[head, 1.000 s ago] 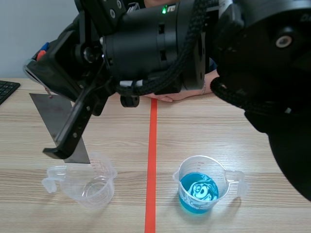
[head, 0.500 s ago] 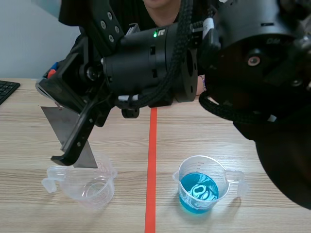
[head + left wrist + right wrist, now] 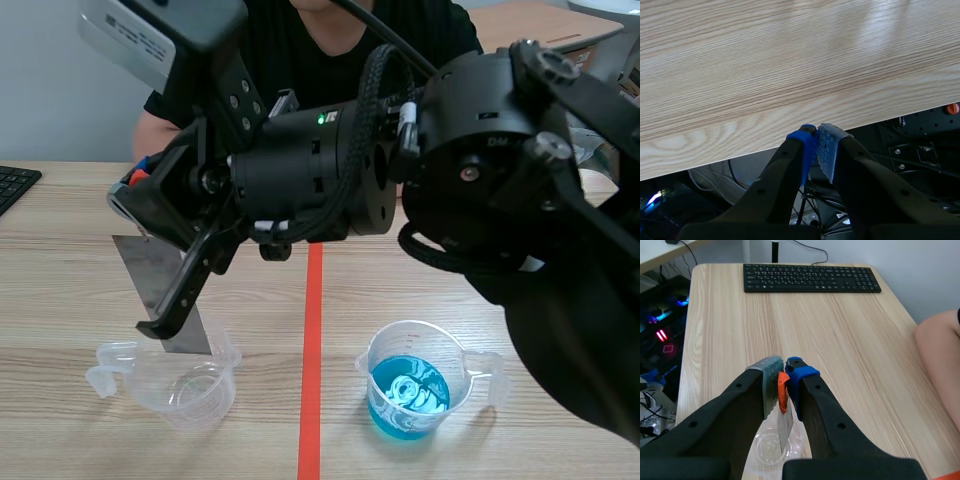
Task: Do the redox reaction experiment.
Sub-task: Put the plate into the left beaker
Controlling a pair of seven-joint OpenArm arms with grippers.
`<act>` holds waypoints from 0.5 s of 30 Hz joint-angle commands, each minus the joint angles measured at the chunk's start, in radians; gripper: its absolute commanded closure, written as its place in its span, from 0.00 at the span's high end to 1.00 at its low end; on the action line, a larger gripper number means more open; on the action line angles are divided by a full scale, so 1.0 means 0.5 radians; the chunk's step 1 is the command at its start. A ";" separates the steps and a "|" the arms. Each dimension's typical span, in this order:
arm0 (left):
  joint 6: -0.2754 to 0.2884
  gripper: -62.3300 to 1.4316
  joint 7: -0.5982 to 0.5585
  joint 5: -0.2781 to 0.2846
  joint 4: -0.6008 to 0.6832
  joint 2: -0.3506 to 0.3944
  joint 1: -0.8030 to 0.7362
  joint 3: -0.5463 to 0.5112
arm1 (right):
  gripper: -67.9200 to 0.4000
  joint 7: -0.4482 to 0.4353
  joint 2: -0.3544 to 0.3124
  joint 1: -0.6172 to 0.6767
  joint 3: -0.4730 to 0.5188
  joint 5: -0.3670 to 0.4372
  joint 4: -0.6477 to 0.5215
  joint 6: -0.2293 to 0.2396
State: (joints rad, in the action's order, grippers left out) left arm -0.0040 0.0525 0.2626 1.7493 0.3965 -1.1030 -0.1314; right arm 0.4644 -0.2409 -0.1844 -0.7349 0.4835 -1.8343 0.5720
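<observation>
The blue cup and the empty cup stand either side of the tape. The right pincer clamps the metal sheet upright at the empty cup's rim, likely leaving its lower end free for dipping. Its wrist view shows an orange piece between the pads. The left pincer, closed on nothing, hangs off the desk edge.

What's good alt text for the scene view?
The right gripper holds a grey metal sheet, its lower edge at the mouth of an empty clear cup. Across the red tape line stands a cup of blue liquid; a person sits opposite.
</observation>
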 commanded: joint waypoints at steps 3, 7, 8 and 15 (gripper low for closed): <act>-0.002 0.09 -0.019 0.012 0.019 -0.005 -0.015 0.004 | 0.03 -0.113 0.006 -0.030 -0.049 -0.083 0.043 -0.008; -0.002 0.09 -0.019 0.012 0.019 -0.005 -0.015 0.004 | 0.03 -0.201 0.006 -0.030 -0.095 -0.175 0.108 -0.008; -0.002 0.09 -0.019 0.012 0.019 -0.005 -0.015 0.004 | 0.03 -0.217 0.007 -0.030 -0.107 -0.194 0.123 -0.008; -0.002 0.09 -0.019 0.012 0.019 -0.005 -0.015 0.004 | 0.03 -0.302 0.007 -0.030 -0.166 -0.328 0.230 -0.008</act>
State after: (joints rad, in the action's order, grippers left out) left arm -0.0040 0.0525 0.2626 1.7493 0.3965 -1.1030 -0.1314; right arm 0.3386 -0.2413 -0.1844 -0.8185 0.3164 -1.7153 0.5720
